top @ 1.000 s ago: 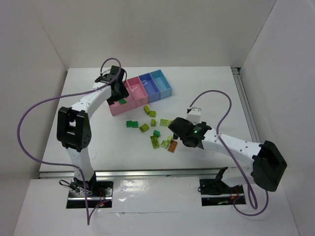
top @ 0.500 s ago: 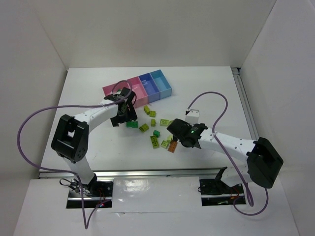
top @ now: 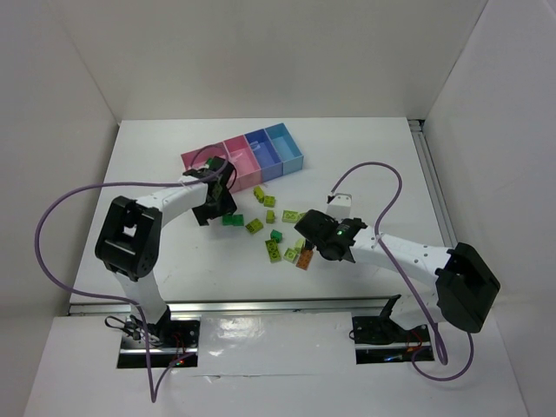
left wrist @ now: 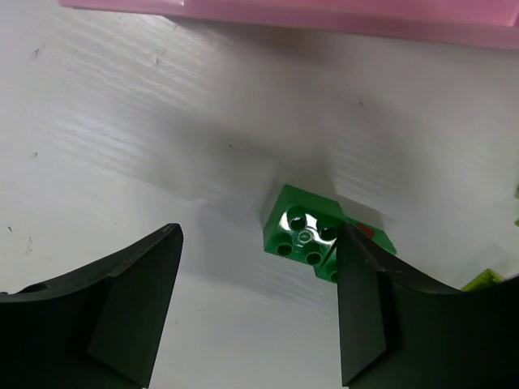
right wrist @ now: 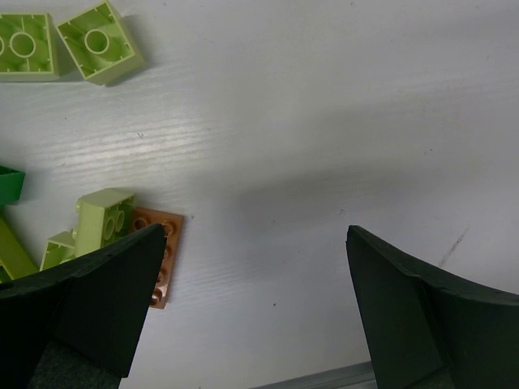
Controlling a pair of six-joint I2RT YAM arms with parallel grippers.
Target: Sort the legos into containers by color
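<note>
White arms [top: 178,196], black joints [top: 129,236] and hands [left wrist: 259,239] (purple cables [top: 38,230] looping).

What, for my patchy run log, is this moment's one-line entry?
left gripper: open over dark green lego | right gripper: open, empty, beside orange-brown lego

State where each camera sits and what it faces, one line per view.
Top external: above and behind the bases, looking down on table, bins and both arms.
Left wrist: wrist-mounted, looking down between left gripper fingers at a dark green brick.
Right wrist: wrist-mounted, looking down between open right gripper fingers at table, orange-brown brick at left.
Shared: top external also shows the dark green brick and orange-brown brick.
</note>
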